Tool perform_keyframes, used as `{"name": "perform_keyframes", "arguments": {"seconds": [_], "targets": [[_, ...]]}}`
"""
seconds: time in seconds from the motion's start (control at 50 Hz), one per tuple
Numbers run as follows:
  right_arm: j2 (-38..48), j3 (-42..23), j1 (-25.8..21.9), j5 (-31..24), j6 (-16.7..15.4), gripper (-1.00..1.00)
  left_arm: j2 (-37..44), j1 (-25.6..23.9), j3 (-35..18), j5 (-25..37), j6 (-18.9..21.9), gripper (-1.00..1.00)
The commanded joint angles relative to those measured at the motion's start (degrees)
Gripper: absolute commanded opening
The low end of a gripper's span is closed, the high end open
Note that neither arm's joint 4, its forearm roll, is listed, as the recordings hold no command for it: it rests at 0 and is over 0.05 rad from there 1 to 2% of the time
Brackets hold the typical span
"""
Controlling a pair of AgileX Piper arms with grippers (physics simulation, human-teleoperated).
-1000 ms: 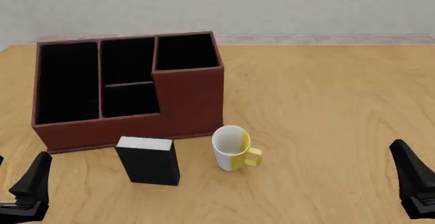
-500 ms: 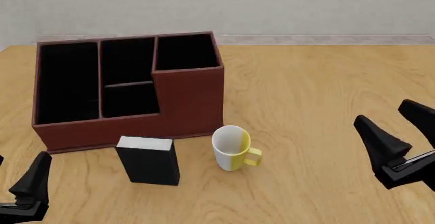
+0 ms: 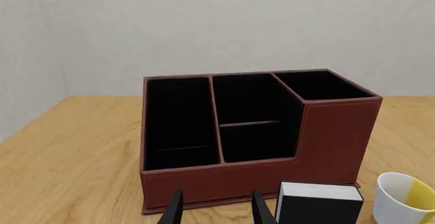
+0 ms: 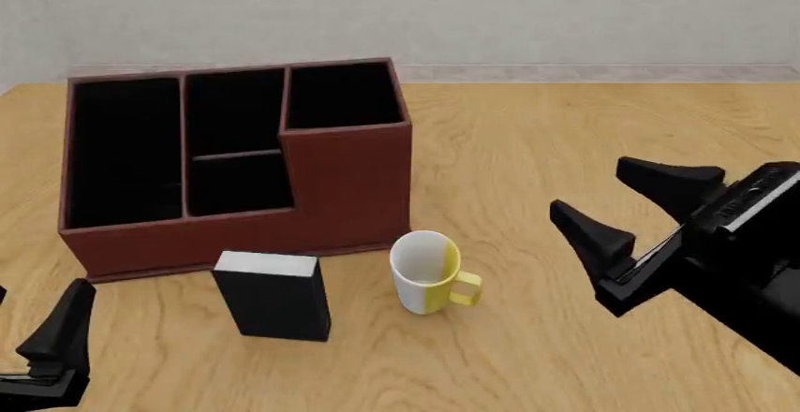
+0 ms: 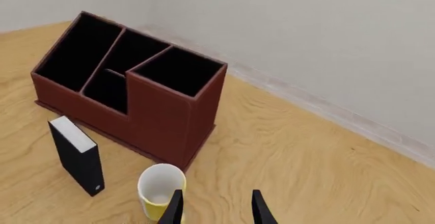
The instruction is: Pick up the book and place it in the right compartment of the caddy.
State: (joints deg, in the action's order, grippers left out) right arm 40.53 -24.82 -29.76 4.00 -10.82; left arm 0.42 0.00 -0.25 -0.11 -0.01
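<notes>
The black book [image 4: 272, 295] with a white page edge stands upright on the table, just in front of the reddish-brown caddy [image 4: 350, 187]. It also shows in the left wrist view [image 3: 319, 206] and the right wrist view [image 5: 76, 155]. The caddy's tall right compartment [image 4: 340, 94] is black-lined and holds nothing. My left gripper [image 4: 32, 337] is open and empty at the near left corner, left of the book. My right gripper [image 4: 590, 187] is open and empty above the table, to the right of the mug and well apart from the book.
A white-and-yellow mug [image 4: 425, 272] stands upright right of the book, by the caddy's front right corner. The caddy's long left section and two middle sections hold nothing. Bare wooden table [image 4: 563, 131] stretches right of the caddy, with a wall behind.
My right arm has come in from the near right edge, moving left and forward, with its jaws open. The left arm, book, mug and caddy have not moved.
</notes>
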Motion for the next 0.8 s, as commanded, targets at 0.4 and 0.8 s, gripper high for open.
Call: {"name": "perform_keyframes", "arguments": {"seconds": [0.4, 0.8], "targets": [[19.7, -8.3, -12.5, 4.6, -5.1, 1.00, 0.0, 0.0, 0.0, 0.0, 0.0, 1.00], [33.1, -14.4, -16.9, 6.6, -5.2, 1.00, 0.0, 0.0, 0.0, 0.0, 0.0, 1.00]]}}
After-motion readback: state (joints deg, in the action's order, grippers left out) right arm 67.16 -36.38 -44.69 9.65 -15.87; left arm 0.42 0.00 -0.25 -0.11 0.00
